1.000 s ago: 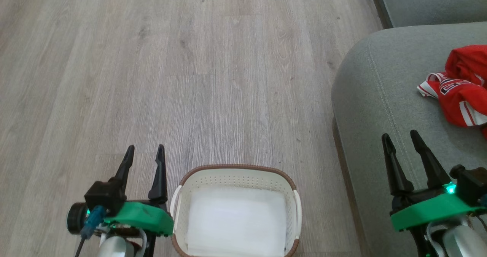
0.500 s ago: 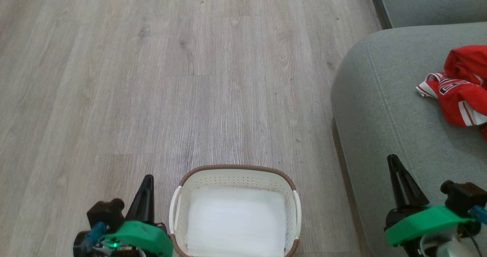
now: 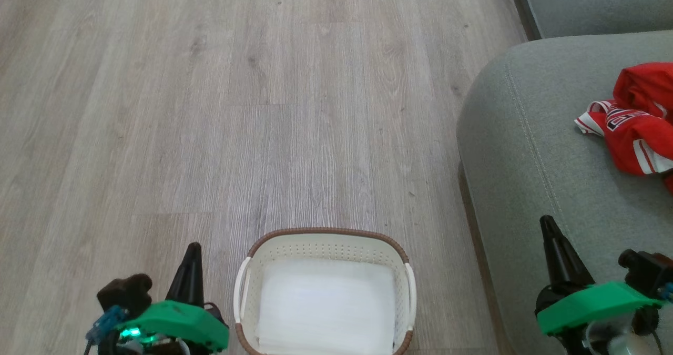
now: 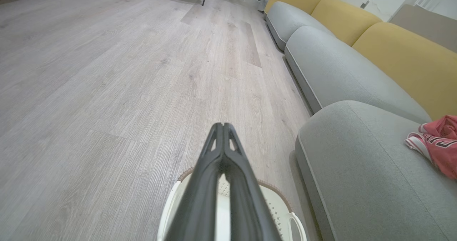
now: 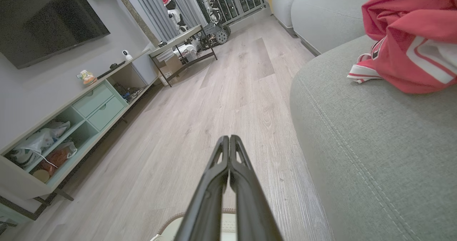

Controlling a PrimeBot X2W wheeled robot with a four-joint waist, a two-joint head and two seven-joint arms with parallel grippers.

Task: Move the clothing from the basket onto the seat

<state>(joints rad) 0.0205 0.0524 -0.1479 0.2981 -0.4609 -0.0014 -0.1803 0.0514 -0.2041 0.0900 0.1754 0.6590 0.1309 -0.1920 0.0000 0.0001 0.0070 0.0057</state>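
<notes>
left jaws: clenched, tips pressed flat together, nothing between them; low in the head view, just left of the basket [image 3: 326, 233].
right jaws: clenched as well, empty; low at the right of the head view, over the near edge of the seat [image 3: 526, 150].
change: a second ago both pairs stood spread and reached higher up the head view. Now both are shut and drawn back toward its bottom edge.
basket: on the floor [image 3: 263, 108] between the two arms. Bare white bottom, no red fabric showing in the part in view; its nearest edge is cut off. Same spot as before.
seat: just right of the basket, rounded corner and seam facing it. Unmoved.
clothing [image 3: 639, 129]: red heap with white stripes, lying on the seat at the far right, partly cut by the frame edge. Well apart from both jaws, nothing touching it. Not shifted over the last second.
beyond: another grey cushion [image 4: 339, 66] further along, yellow backrests [image 4: 403, 51] behind it.
meaning: closing on air and pulling back reads as stowing, not as a new grasp. With the basket looking empty and the clothing on the seat, the task looks done.
left to do: probably nothing; at most a check of the hidden near end of the basket.
risk: low; the heap sits well in from the seat's edge.
</notes>
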